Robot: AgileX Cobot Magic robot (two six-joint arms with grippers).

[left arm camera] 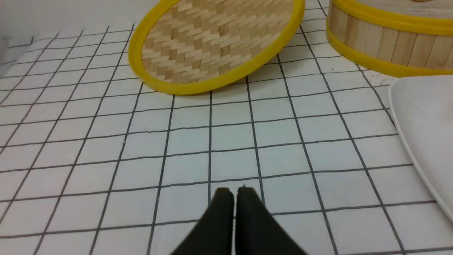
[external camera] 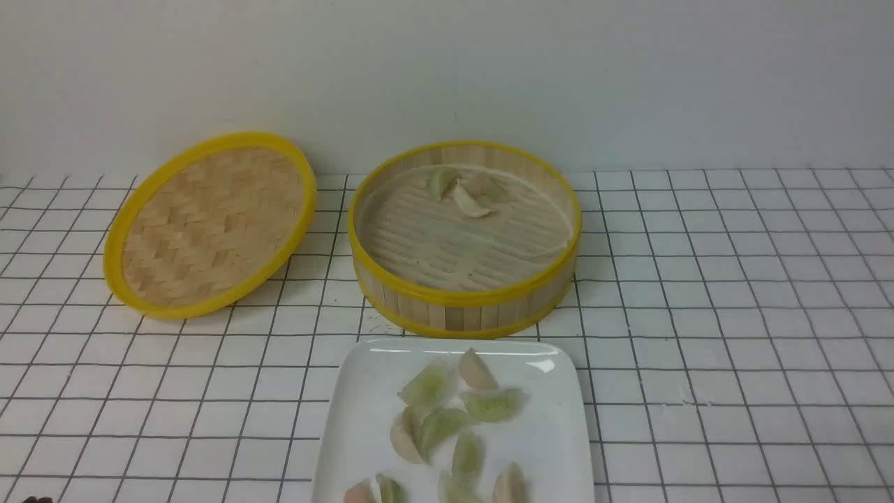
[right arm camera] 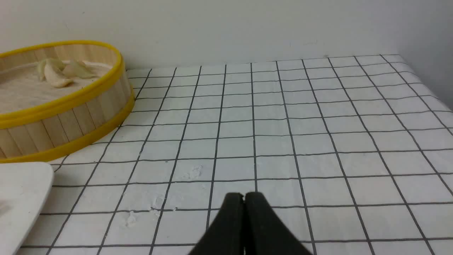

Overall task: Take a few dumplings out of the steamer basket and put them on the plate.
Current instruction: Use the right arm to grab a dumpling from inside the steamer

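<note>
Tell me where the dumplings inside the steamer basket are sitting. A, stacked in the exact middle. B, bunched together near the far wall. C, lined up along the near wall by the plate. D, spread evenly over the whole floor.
B: the dumplings in the steamer basket lie in one small cluster by its far wall, and the rest of its floor is bare.

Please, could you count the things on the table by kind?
Dumplings: 13 in view, 3 in the basket, 10 on the plate
Basket: 1
Lid: 1
Plate: 1
Total: 16 in view; the plate runs past the picture's edge.
</note>
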